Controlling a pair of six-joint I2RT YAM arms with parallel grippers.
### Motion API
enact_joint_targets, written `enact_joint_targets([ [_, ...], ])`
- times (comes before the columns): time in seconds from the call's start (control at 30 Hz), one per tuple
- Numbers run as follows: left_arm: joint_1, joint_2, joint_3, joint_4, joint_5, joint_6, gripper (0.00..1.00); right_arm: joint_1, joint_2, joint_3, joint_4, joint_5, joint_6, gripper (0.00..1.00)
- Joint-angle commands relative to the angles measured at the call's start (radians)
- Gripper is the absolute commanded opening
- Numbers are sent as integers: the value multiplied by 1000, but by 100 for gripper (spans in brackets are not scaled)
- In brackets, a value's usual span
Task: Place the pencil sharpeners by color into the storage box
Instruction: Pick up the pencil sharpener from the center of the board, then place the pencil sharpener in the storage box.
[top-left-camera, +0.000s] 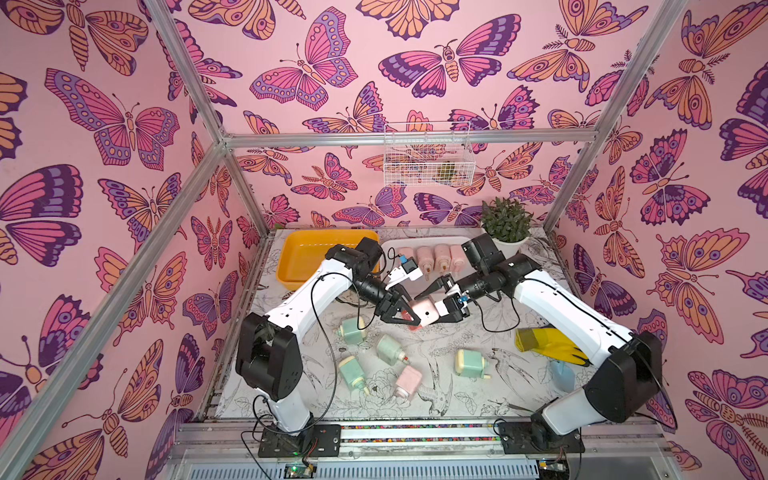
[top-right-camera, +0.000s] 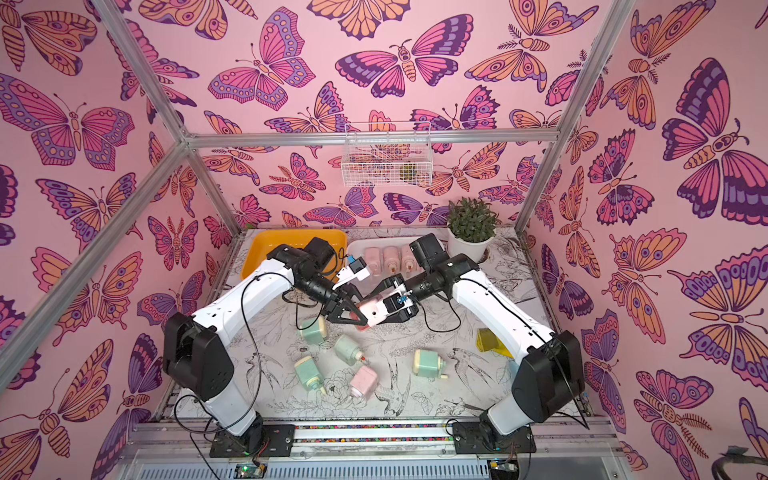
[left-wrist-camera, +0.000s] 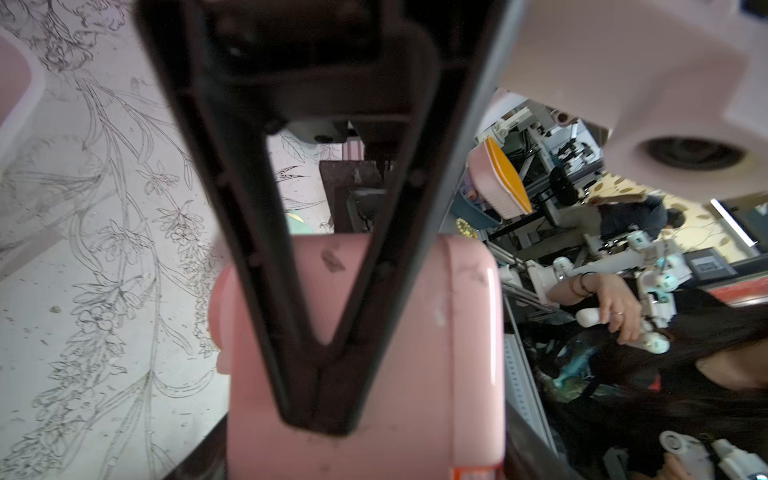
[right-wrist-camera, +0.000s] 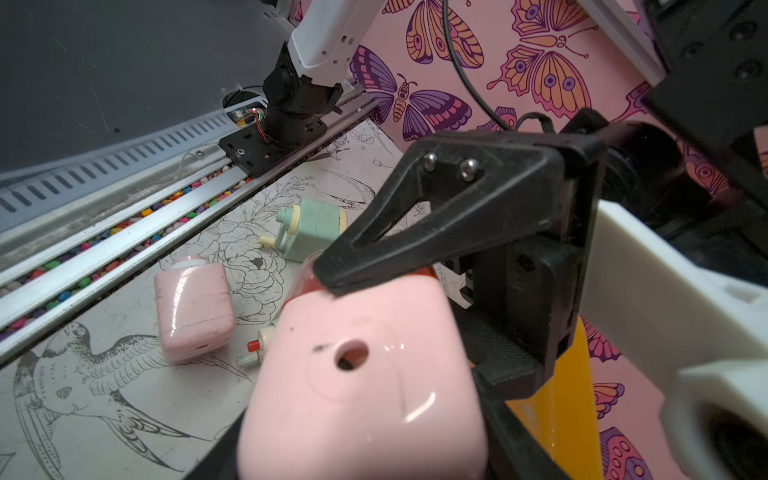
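Jaws of the left gripper (top-left-camera: 405, 313) clasp a pink sharpener (top-left-camera: 424, 311) above the counter (top-left-camera: 490, 399), while the right gripper (top-left-camera: 446, 299) brackets its other end, grip uncertain. Step: handover. Next, once the right holds it, the left lets go and the right carries it to the white tray (top-left-camera: 390, 245).
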Motion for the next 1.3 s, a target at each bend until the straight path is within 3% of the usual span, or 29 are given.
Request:
enact_joint_targets([
  [0.0, -7, 14, 34, 42, -15, 47, 6, 9, 16, 12, -115, -2, 59, 48],
  [0.1, -7, 36, 62, 44, -80, 31, 66, -1, 1, -23, -47, 39, 124, 30],
  [0.2, -7, 80, 103, 66, -208, -64, 94, -24, -18, -71, 58, 113, 221, 1],
  [0.23, -7, 95, 112, 85, -253, -100, 100, -38, -24, -95, 105, 139, 262, 0],
  [0.37, -7, 114, 125, 151, -387, -180, 100, -92, -50, -163, 221, 290, 380, 0],
  [0.5, -9, 15, 17, 313, -456, -217, 100, -159, -61, -165, 194, 356, 481, 0],
  [0.6, -9, -96, -114, 528, -614, -300, 100, -176, -67, -177, 229, 496, 610, 0],
  [0.77, -10, -237, -305, 869, -949, -430, 100, -176, -53, -169, 386, 792, 980, 0],
  [0.97, -11, -355, -515, 1185, -1237, -576, 100, -176, 23, -13, 265, 1040, 1383, 0],
  [1.1, -10, -431, -646, 1319, -1255, -582, 100, -176, 132, 81, 140, 1098, 1522, 0],
  [1.27, -10, -516, -715, 1351, -1330, -610, 100, -174, 267, 276, -113, 1169, 1662, 0],
])
